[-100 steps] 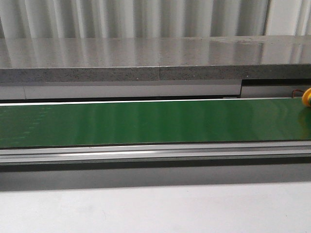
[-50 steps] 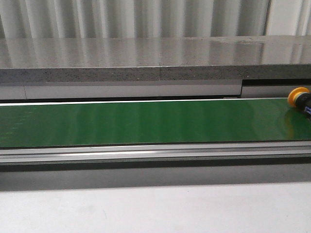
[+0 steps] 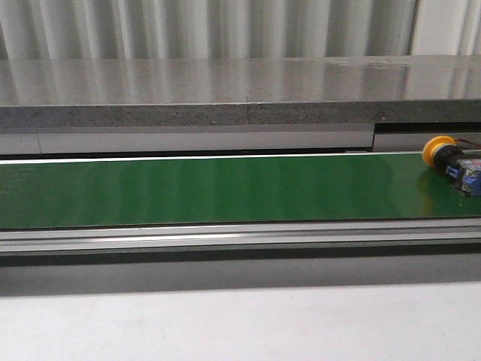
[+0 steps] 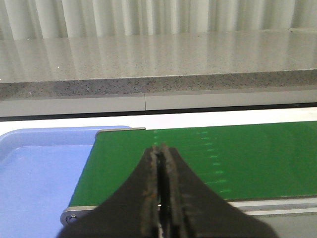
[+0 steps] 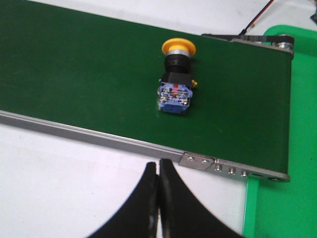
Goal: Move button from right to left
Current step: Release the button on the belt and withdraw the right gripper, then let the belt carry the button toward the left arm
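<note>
The right gripper [image 5: 158, 198] has its fingers pressed together on nothing and hangs over the pale table just off the near rail of the belt [image 5: 99, 74]. The button [image 5: 176, 77] lies apart from it on its side on the green belt near the right end, yellow cap toward the far edge, blue block toward the gripper. The left gripper [image 4: 161, 198] is likewise closed and empty, above the belt's left end, beside the blue tray [image 4: 39, 173].

The main risk, as I judge it, is timing. If the belt carries the button leftward, a grasp aimed at its present spot may close on air or clip the cap and roll it. Lying on its side, the round cap makes it apt to turn or skid toward an edge. Closed fingers must also open before any approach, or they will knock it.

In the front view the button [image 3: 451, 162] now shows whole, cap and blue block, further left than a moment ago, when only the cap and part of the body showed at the right border.
</note>
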### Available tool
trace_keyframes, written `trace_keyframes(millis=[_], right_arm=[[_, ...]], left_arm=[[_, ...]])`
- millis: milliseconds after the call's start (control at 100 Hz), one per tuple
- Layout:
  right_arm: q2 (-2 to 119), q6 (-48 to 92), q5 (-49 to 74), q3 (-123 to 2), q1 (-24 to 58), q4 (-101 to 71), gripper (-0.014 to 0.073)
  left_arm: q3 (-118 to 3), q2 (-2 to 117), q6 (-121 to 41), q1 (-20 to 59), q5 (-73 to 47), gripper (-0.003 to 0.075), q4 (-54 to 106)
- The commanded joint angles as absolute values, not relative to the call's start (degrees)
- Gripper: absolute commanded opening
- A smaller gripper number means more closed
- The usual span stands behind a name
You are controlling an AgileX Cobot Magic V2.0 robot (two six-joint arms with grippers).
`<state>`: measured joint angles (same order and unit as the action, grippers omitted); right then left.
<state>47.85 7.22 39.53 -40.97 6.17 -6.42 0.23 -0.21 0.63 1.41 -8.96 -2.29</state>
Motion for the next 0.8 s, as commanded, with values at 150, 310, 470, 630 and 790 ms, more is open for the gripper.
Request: trace_keyframes(millis=[150, 310, 470, 630, 790], right_arm=[[35.7, 8.0, 27.2, -34.0, 6.3, -6.9, -0.0067], [28.2, 8.0, 24.3, -28.2, 6.3, -8.7, -0.0067], [21.7, 8.0, 22.9, -23.4, 6.3, -8.7, -0.0067], [16.8, 8.0, 20.8, -20.3, 6.3, -8.7, -0.0067], [16.2, 8.0, 20.5, -20.0, 6.3, -8.7, -0.0067]], left_arm=[[2.5, -2.1, 1.2, 1.4, -4.6, -0.0020, -2.0], [2.5, -2.1, 1.2, 1.4, -4.6, -0.0020, -2.0], [2.5, -2.1, 1.2, 1.4, -4.6, -0.0020, -2.0], [2.5, -2.1, 1.2, 1.4, -4.6, -0.0020, -2.0], [2.5, -2.1, 1.2, 1.4, -4.2, -0.0020, -2.0]])
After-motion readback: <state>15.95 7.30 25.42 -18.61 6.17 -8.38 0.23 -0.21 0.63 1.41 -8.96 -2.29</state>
